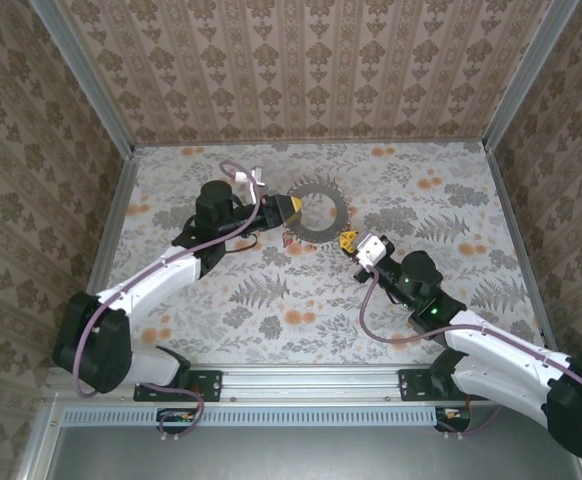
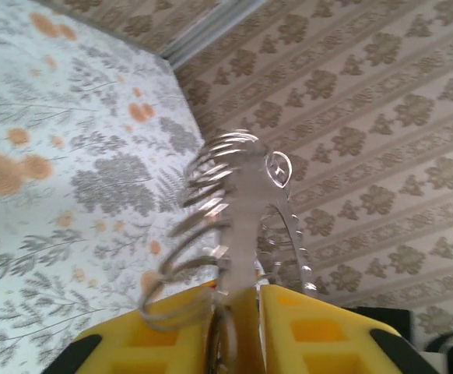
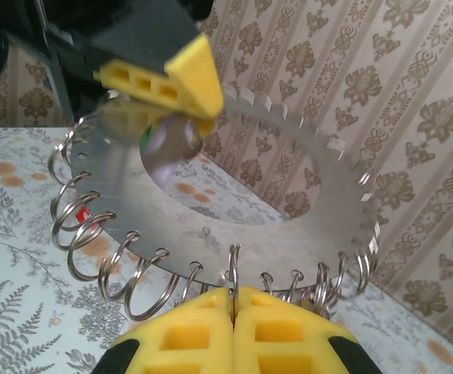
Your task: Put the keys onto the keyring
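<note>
No writing, number, label or brand mark can be read anywhere: not on the keyring (image 1: 319, 188), and not on the floral-patterned table (image 1: 421, 290) or the papered walls around it.

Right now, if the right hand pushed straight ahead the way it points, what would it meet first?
The keyring: its near rim sits right at the right hand, with the left hand letting go of the far side.
</note>
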Controlling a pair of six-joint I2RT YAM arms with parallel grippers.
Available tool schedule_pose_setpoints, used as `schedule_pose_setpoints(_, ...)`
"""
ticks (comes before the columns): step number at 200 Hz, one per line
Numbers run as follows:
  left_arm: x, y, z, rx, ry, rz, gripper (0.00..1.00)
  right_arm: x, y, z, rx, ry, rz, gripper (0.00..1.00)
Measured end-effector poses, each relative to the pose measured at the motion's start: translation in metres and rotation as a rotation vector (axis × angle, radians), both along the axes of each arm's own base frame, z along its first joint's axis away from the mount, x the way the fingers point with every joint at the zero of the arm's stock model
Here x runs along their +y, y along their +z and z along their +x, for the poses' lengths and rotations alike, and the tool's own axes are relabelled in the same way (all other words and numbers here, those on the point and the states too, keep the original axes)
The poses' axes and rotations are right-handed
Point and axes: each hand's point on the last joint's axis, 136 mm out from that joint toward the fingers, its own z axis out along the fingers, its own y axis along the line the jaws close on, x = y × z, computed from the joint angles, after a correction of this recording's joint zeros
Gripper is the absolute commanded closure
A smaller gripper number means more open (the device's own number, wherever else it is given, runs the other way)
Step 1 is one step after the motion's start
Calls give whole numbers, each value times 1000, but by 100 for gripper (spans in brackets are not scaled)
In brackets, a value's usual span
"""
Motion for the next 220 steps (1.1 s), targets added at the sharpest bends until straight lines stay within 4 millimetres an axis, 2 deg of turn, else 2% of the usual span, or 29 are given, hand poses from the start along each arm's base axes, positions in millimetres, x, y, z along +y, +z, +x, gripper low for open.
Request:
schedule_pose_setpoints(15,3,-20,4,66,36,6,64,-1,1,3,26,1,12,100)
schedule_pose_setpoints(39,3,-45,5,149,64,17,61,-4,-5,10,80,-2,16,100)
schedule_pose_setpoints(81,1,-69,2,196,87,43,56,-9,-23,24,201,-8,0,100)
schedule_pose_setpoints(100,-1,-84,-2,213,88,57,53,-13,-34,29,263,-13,-21,100)
schedule_pose_setpoints(135,0,-129,-10,280,101,106,50,-20,-56,35,364,-17,-71,100)
schedule_pose_setpoints(151,2,-143,-13,296,112,126,49,-24,-68,36,413,-14,-98,100)
schedule_pose_setpoints(175,5,-151,-13,294,129,131,48,-26,-80,36,459,-1,-145,100)
schedule_pose_setpoints(220,13,-153,-13,254,163,137,49,-19,-84,30,424,51,-302,100)
